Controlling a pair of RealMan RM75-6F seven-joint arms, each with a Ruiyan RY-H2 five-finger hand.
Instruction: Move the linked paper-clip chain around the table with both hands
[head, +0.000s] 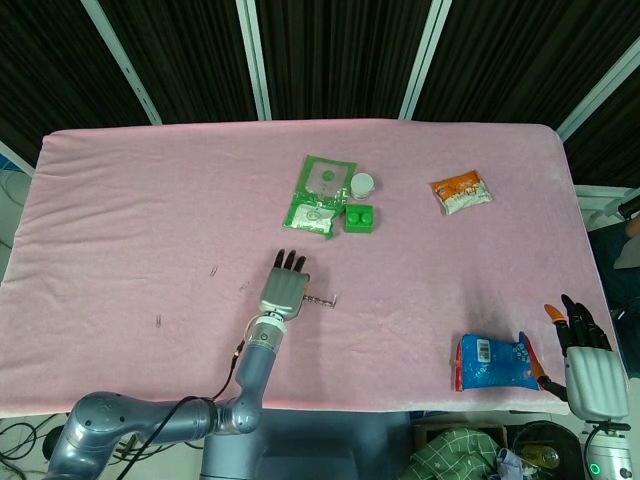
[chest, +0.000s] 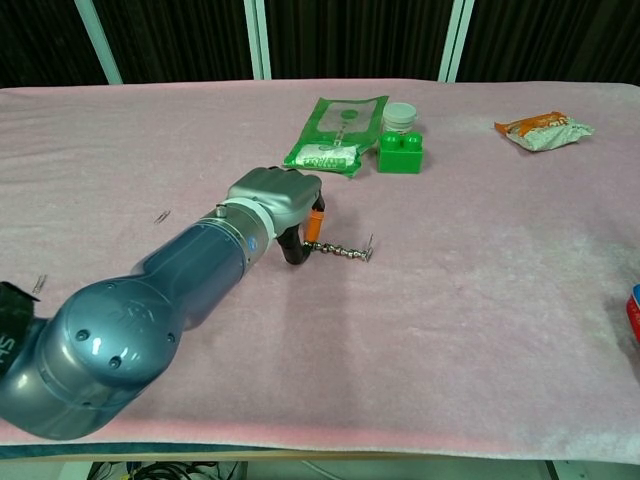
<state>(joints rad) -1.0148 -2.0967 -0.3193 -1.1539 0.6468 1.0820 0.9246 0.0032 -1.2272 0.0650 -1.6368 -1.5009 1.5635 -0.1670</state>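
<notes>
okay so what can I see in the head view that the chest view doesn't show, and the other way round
Only the head view shows the right hand open over the table's near right corner, and the whole blue snack bag beside it.

Only the chest view shows the left hand's fingers pinching one end of the linked metal paper-clip chain.

Both show the left hand, the chain, the green wipes packet, the green toy block, the white jar and the orange snack packet.

We get the head view from high up, looking steeply down on the whole pink table. The chest view sits low at the near edge, facing across. Both share the left hand and green block.
</notes>
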